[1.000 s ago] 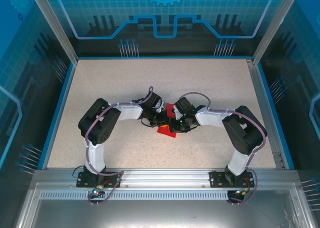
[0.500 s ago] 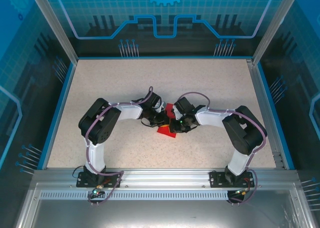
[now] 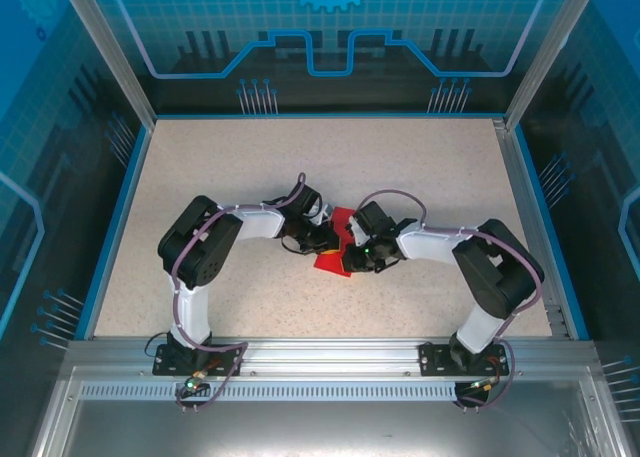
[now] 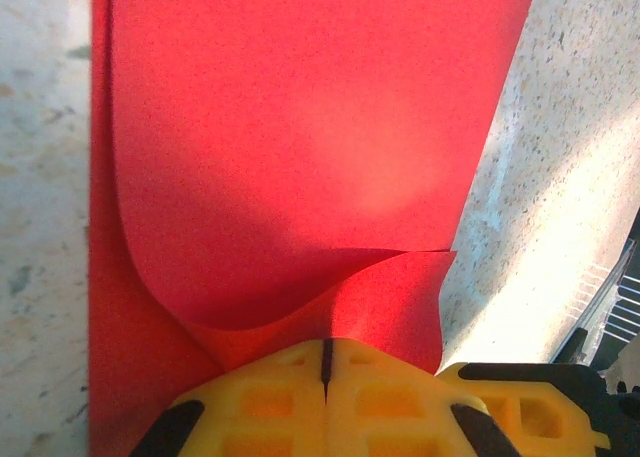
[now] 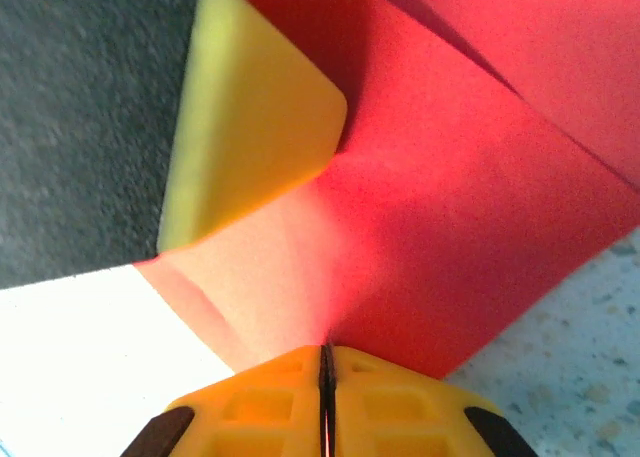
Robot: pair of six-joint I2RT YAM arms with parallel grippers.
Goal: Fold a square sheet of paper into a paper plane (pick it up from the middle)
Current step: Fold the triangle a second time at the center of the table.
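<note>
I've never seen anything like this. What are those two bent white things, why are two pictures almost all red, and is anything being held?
They are robot arms, a left arm and a right arm, bolted to the near edge of a speckled table, seen by a camera overhead. The red pictures come from a camera on each wrist, looking past its yellow fingers. The left gripper and right gripper are closed on one sheet of red paper, partly folded, at mid-table.

Left gripper (image 4: 326,349): yellow fingers pressed tight together at btm centre, pinching near edge of the red paper sheet (image 4: 300,127). Sheet's top layer curls up in a rounded fold just ahead of the fingers. Speckled worktop (image 4: 560,177) visible to L & R of sheet.
</note>
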